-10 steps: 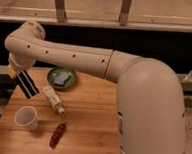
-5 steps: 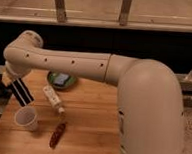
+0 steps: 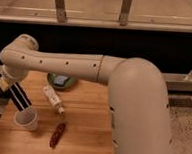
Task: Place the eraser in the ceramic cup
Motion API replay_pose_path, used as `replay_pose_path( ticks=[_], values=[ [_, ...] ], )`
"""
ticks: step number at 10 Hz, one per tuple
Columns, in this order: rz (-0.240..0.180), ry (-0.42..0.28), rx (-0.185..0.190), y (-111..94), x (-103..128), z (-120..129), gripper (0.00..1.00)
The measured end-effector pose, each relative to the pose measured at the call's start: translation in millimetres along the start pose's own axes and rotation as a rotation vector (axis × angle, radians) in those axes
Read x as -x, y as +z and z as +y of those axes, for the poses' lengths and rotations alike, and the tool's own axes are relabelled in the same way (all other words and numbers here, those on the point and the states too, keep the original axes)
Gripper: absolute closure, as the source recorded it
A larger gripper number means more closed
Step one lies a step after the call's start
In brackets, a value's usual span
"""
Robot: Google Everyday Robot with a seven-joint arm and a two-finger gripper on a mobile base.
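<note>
We're seeing the eraser (image 3: 19,96) hanging tilted just above the ceramic cup (image 3: 26,118), its lower end pointing down toward the cup's open mouth and sitting right at the rim; we can't tell whether that end is already inside or only touching the edge. Its upper end is running up and to the left into the gripper (image 3: 7,84), which is sitting at the far left of the camera view, directly under the arm's wrist joint and up-left of the cup. The fingers are clamping the eraser near its top, closed onto the flat block, though the fingertips themselves are mostly hidden behind the wrist housing. The cup is standing upright on the wooden table (image 3: 85,126), near the table's left edge. Just right of the cup and eraser, a white tube (image 3: 53,98) with a cap is lying diagonally, clear of both. A reddish-brown sausage-shaped item (image 3: 58,134) is lying on the wood to the right of the cup and below the tube, touching neither. Behind the tube, a green shallow bowl (image 3: 61,81) is sitting toward the back of the table, partly covered by the arm (image 3: 75,66), which is stretching across from the big white body on the right.
</note>
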Motion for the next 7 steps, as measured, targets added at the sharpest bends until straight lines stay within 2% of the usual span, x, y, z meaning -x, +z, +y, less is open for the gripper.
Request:
replay_pose_path(
  ticks=[4,7],
  values=[
    [0.040,0.034,0.026,21,-17,2,0.90],
    [0.051,0.053,0.033,32,-26,6,0.90]
  ],
)
